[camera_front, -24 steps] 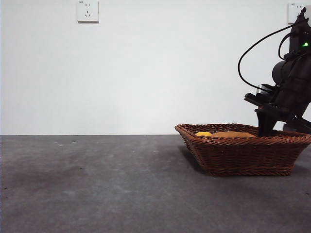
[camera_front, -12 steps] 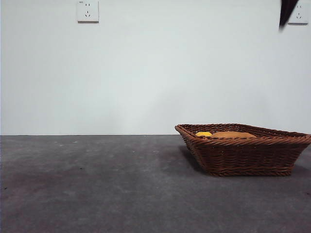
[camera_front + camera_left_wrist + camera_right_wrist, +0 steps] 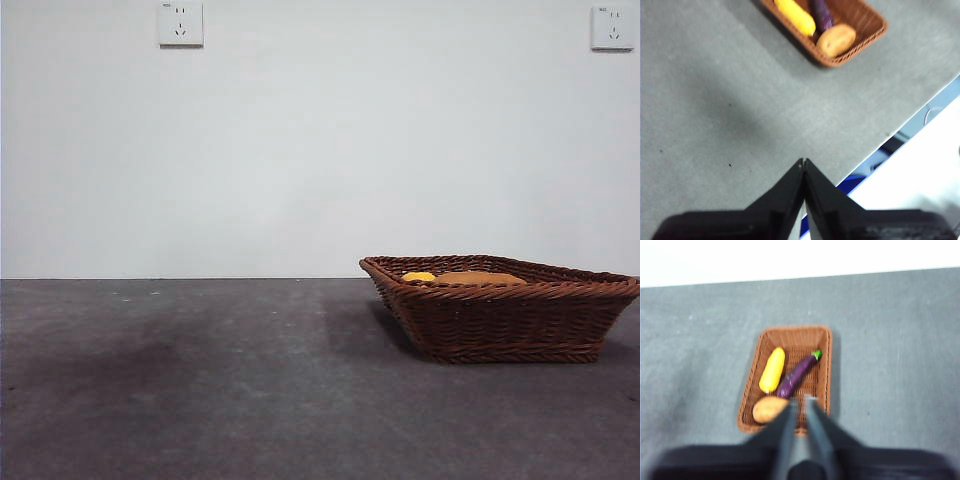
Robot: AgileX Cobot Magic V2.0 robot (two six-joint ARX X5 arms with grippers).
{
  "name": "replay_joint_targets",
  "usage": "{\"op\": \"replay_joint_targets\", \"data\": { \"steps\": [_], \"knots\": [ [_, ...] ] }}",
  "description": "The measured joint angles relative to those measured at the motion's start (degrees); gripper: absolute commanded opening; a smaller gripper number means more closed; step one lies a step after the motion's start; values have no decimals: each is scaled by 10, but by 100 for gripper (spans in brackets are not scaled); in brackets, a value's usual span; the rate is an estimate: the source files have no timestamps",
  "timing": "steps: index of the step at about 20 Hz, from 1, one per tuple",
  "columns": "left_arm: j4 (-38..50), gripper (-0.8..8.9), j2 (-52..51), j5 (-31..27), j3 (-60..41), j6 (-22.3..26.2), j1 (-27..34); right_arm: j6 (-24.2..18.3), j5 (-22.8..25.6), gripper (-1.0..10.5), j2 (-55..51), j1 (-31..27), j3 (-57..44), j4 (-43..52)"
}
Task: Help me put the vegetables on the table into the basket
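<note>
In the front view we see the basket standing on the table toward its right side, near the far edge. Over the braided rim only the tops of the yellow vegetable and the potato show; the eggplant is hidden behind the wall of the basket. Two wall sockets sit high on the white wall. No arm shows here.

In the left wrist view we find the left gripper high above the bare table, well apart from the basket, its two black jaws pressed together at the tips and holding nothing. The yellow vegetable, the eggplant and the potato all lie inside the basket, the potato at one end near a corner. The table's edge runs close beside the jaws.

In the right wrist view, which is blurred, we look down on the basket from above. The right gripper hangs over its near end with a narrow gap between the jaws, gripping nothing. Inside, the yellow vegetable and the eggplant lie side by side, and the potato rests at the near end.
</note>
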Motion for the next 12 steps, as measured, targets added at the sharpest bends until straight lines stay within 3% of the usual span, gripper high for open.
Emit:
{"op": "replay_joint_targets", "data": {
  "steps": [9, 12],
  "knots": [
    [1, -4, 96, -2, 0, 2, 11, 0, 15, 1, 72, 0, 0, -48],
    [10, -4, 74, -9, 0, 63, 36, 0, 16, 1, 122, 0, 0, -47]
  ]
}}
